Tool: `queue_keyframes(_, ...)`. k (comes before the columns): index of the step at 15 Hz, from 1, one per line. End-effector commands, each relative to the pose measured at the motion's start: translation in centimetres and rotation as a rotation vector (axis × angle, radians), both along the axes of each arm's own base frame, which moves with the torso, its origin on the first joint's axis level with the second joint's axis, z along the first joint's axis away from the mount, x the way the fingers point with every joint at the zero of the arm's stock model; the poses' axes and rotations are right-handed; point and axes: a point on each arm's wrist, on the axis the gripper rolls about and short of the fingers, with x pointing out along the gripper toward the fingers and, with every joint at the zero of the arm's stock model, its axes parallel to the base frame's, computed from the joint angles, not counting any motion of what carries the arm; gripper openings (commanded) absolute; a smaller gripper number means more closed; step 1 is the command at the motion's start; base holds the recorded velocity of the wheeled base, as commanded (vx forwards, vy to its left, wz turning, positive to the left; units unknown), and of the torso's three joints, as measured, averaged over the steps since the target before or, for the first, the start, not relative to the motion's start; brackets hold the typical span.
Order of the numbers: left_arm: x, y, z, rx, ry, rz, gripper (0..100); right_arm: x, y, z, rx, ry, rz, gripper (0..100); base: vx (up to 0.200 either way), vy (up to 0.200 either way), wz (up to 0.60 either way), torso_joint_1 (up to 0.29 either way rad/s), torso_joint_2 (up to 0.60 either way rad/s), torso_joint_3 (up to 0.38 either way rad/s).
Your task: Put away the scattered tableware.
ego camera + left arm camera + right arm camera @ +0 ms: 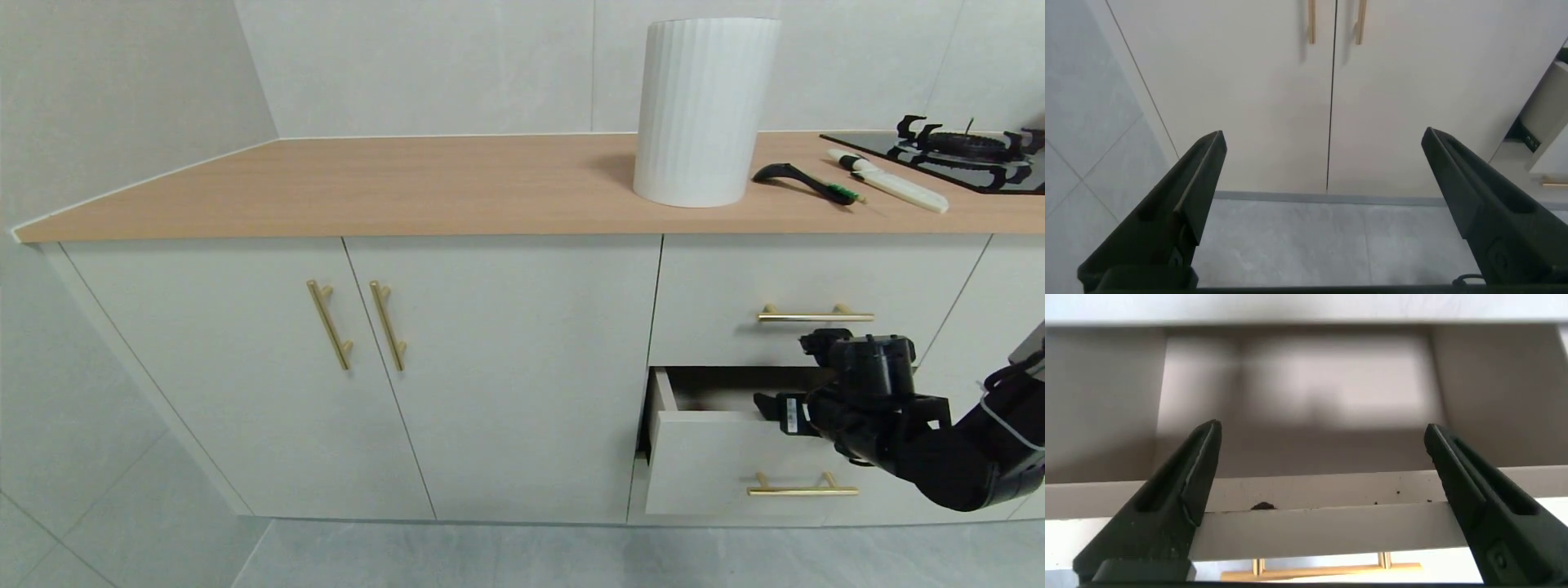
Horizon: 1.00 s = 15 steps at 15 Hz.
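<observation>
Hanging at the front edge of the open lower drawer [700,445], the right gripper [793,377] is spread and empty; its white label is unreadable, and the drawer's inside is shadowed. The left gripper [1323,214], also spread and empty, faces the cupboard doors [1413,98]. On the counter [408,184] lie a white knife [890,185] and an unclear black-handled tool [807,182], beside a stove [963,151] that is cut off.

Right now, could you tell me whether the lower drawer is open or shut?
Open: the lower drawer juts out from the cabinet, its inside showing.

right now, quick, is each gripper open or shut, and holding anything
Left gripper: open, holding nothing.
Right gripper: open, holding nothing, at the open drawer.
</observation>
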Motion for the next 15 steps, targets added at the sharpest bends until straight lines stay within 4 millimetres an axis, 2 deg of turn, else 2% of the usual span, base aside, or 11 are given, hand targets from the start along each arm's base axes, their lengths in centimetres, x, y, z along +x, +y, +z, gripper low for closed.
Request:
queue_keyframes(1,0.0,0.0,0.0,0.000,0.000,0.001,100,-0.8,-0.1,1.6,0.000,0.008,0.004,100,0.000,0.000,0.00,0.000,0.00,0.000)
queue_keyframes(6,0.0,0.0,0.0,0.000,0.000,0.001,100,-3.2,-0.3,3.5,-0.021,0.122,0.022,100,0.000,0.000,0.00,0.000,0.00,0.000)
queue_keyframes(9,0.0,0.0,0.0,0.000,0.000,0.001,100,-5.1,0.1,3.7,-0.030,0.166,0.047,100,0.000,0.000,0.00,0.000,0.00,0.000)
queue_keyframes(11,0.0,0.0,0.0,0.000,0.000,0.001,100,-7.8,0.1,3.1,-0.039,0.214,0.066,100,0.000,0.000,0.00,0.000,0.00,0.000)
queue_keyframes(13,0.0,0.0,0.0,0.000,0.000,0.001,100,-9.4,-0.1,3.0,-0.044,0.228,0.072,100,0.000,0.000,0.00,0.000,0.00,0.000)
queue_keyframes(14,0.0,0.0,0.0,0.000,0.000,0.001,100,-11.8,-0.5,3.0,-0.047,0.239,0.082,100,0.000,0.000,0.00,0.000,0.00,0.000)
queue_keyframes(15,0.0,0.0,0.0,0.000,0.000,0.001,100,-12.7,-0.7,3.1,-0.047,0.238,0.082,100,0.000,0.000,0.00,0.000,0.00,0.000)
